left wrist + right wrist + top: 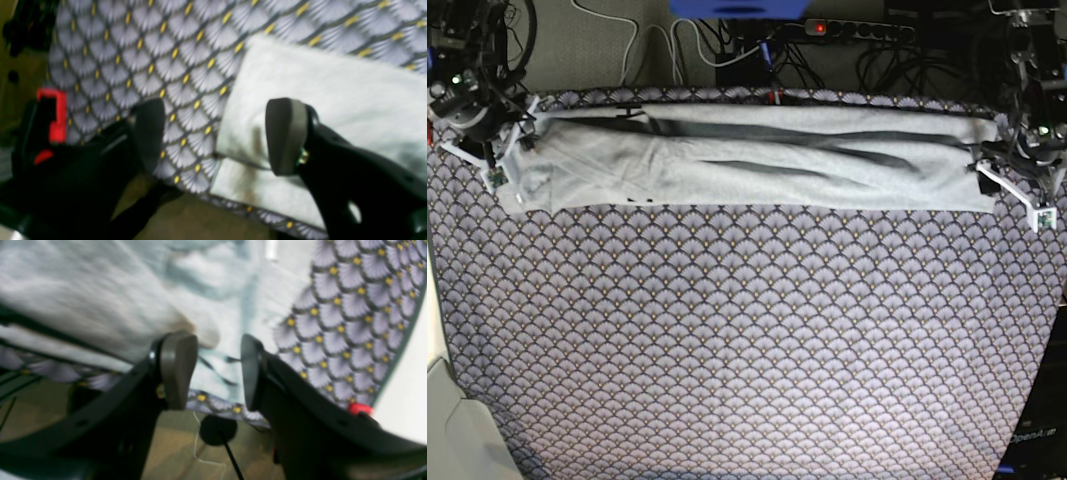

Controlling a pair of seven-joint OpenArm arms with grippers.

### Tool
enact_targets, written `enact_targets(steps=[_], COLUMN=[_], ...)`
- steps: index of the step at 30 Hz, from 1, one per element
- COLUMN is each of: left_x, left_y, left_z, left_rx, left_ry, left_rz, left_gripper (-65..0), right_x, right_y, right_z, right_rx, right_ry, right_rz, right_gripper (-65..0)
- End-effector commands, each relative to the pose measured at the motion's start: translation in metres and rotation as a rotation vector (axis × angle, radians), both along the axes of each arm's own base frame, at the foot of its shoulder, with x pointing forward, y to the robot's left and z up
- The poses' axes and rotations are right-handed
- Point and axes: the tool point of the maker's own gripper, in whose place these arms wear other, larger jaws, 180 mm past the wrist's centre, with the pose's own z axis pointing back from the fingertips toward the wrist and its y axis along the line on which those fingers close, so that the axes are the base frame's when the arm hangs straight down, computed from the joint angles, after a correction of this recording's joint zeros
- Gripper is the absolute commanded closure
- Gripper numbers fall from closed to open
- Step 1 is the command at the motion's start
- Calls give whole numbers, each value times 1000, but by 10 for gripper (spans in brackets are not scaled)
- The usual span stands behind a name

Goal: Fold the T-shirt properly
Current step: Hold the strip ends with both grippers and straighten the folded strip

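Light grey cotton, one item: a large plain short-sleeved T-shirt (757, 160), gathered into a long, narrow, rumpled band lying across the far edge of the table, with dark creases running lengthwise and a trace of black lettering peeping out near its lower left hem. Handling, as judged: light, limp, no stiffness of its own; it will sag and bunch wherever unsupported, and stacked layers may slide over each other, so a pinch should catch all layers at an end corner or hem rather than the loose middle. Best holds appear to be the two short ends, where each arm already stands. Right gripper (218, 371), black with grey pads, at the band's end on the base view's left: jaws apart, nothing between them, cloth just beyond the tips. Left gripper (217, 136), same make, at the opposite end: jaws wide apart, one pad over the shirt's folded corner, the other over bare cloth cover, holding nothing. Support: purple-grey tablecloth (747, 350) printed with fan scales and yellow dots, covering the whole table; soft itself, so a low pinch risks taking it up with the shirt. Surroundings: a tangle of black and white cables (727, 40) and a power strip (857, 30) behind the far table edge, close behind the shirt; a red clip (55, 115) at the table corner near the left gripper. Nothing lies on the near tablecloth.
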Motion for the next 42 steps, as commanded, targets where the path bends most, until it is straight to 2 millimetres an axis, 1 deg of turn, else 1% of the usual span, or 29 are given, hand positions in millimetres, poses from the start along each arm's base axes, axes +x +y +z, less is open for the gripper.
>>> enact_targets(steps=[1, 4, 5, 7, 10, 12, 18, 22, 26, 27, 28, 29, 30, 32, 33, 34, 39, 41, 42], left_x=[5, 11, 10, 5, 6, 2, -1, -10, -19, -20, -21, -23, -22, -22, -20, -20, -20, -21, -20], left_y=[7, 5, 5, 2, 2, 1, -6, -6, -5, -5, -5, -5, -6, -5, -5, -4, -4, -4, -3], left_z=[9, 11, 9, -4, -15, -25, -41, -55, -66, -67, -67, -67, -66, -65, -64, -64, -63, -64, -63], left_rx=[27, 21, 16, -11, -39, -57, -139, -169, -181, -181, -181, -179, -177, -176, -175, -174, -173, -174, -174], left_ry=[-24, -39, -33, -10, 7, 27, 49, 83, 116, 119, 121, 123, 119, 116, 114, 115, 115, 118, 116], left_rz=[1, -1, 4, 21, 45, 59, 85, 105, 122, 123, 123, 121, 118, 118, 119, 117, 117, 119, 119], left_gripper=[-462, -462, -463, -463, -463, -463, -463, -463, -456, -446, -421, -374, -321, -170, -112, -79, -81, -80, -74], right_x=[10, 12, 12, 12, 12, 12, 13, 17, 17, 17, 17, 17, 17, 17, 17, 17, 18, 18, 22], right_y=[-2, -2, -2, -1, 0, 0, -1, -1, -1, -1, -1, -1, -1, -1, -1, -1, 0, 0, 0], right_z=[12, 12, 12, 12, 12, 12, 12, 13, 13, 13, 13, 13, 13, 13, 13, 13, 15, 13, 15], right_rx=[-5, -5, -5, -4, -3, -3, -4, -3, -3, -3, -3, -3, -3, -3, -3, -3, -2, 0, 1], right_ry=[-49, -54, -53, -53, -52, -52, -52, -61, -60, -60, -60, -62, -62, -62, -62, -62, -69, -65, -75], right_rz=[9, 9, 10, 13, 14, 14, 14, 13, 13, 13, 13, 13, 13, 13, 13, 13, 15, 13, 12], right_gripper=[-266, -266, -266, -266, -266, -266, -266, -266, -266, -266, -266, -266, -266, -266, -266, -266, -263, -241, -217])
